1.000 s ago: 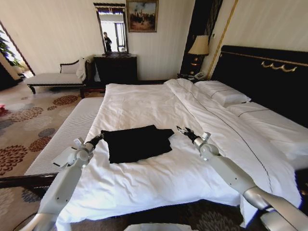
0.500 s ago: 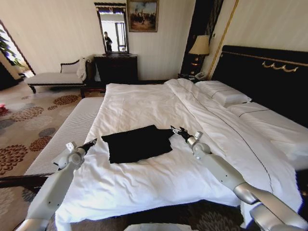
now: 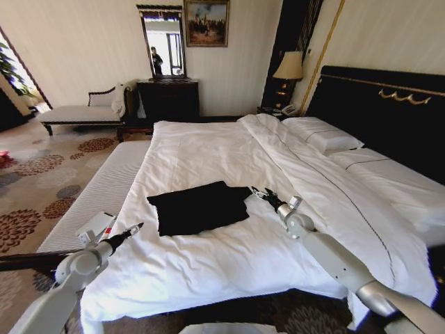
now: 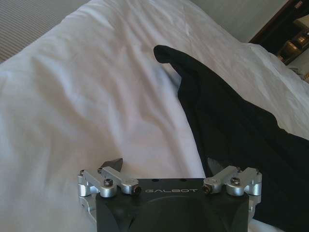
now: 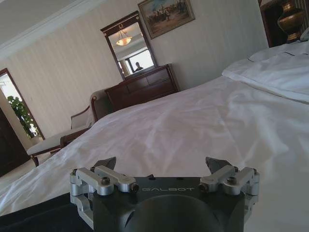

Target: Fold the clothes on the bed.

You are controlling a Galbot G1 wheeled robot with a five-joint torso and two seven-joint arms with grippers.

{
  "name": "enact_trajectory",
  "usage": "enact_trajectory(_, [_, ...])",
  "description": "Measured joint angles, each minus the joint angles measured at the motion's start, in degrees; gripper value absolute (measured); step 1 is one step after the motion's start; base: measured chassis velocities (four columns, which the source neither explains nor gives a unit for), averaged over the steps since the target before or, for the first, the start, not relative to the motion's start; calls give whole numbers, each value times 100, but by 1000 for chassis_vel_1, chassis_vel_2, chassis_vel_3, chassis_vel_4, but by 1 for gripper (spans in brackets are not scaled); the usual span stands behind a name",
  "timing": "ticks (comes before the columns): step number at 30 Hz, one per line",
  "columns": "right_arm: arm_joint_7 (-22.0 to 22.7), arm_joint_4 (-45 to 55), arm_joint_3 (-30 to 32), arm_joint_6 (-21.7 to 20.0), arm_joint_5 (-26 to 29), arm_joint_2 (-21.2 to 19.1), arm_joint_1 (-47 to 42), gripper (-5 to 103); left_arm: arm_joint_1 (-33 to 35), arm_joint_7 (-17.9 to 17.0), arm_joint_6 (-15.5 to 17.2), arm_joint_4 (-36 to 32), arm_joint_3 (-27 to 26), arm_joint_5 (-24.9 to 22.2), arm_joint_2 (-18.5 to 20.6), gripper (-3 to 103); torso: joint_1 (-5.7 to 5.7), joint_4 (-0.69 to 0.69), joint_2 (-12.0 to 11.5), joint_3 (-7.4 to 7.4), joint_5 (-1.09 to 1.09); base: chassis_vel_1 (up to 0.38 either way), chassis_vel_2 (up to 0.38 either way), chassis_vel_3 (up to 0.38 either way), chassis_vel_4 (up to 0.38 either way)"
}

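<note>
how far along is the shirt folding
The black shirt lies on the bed as a compact, roughly rectangular bundle, so the folding looks largely done. Nothing is held: the left gripper and the right gripper are open beside it. Perhaps only squaring uneven edges remains.

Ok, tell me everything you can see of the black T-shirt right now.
The black T-shirt lies flat on the white duvet near the bed's foot, already folded into a rough rectangle, soft matte fabric with layered edges on its right side. One corner sticks out in a point in the left wrist view. No lettering shows. Neither gripper touches it: the left gripper is off its left side, the right gripper beside its right edge.
</note>
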Motion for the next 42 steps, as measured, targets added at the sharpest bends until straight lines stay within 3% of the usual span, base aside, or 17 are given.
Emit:
enact_trajectory(9, [87, 44, 88, 47, 12, -45, -198, 100, -445, 13, -56, -191, 201, -244, -503, 100, 1, 2, -1, 1, 1, 0, 0, 0, 0])
enact_trajectory(19, [158, -25, 46, 53, -21, 3, -195, 100, -799, 84, -103, 45, 470, -118, -868, 100, 1, 3, -1, 1, 0, 0, 0, 0, 0])
enact_trajectory(27, [225, -69, -1, 53, -69, 97, -172, 100, -970, 185, -166, 642, 595, 146, -886, 100, 2, 2, -1, 1, 0, 0, 0, 0, 0])
enact_trajectory(38, [282, -67, 20, 58, -93, 103, -230, 100, -1032, 243, -190, 676, 650, 163, -893, 101, 2, 3, -1, 1, 0, 0, 0, 0, 0])
enact_trajectory(42, [283, -57, 41, 67, -93, 75, -263, 100, -1052, 268, -210, 660, 727, 225, -971, 96, 1, 2, -1, 1, 1, 0, 0, 0, 0])
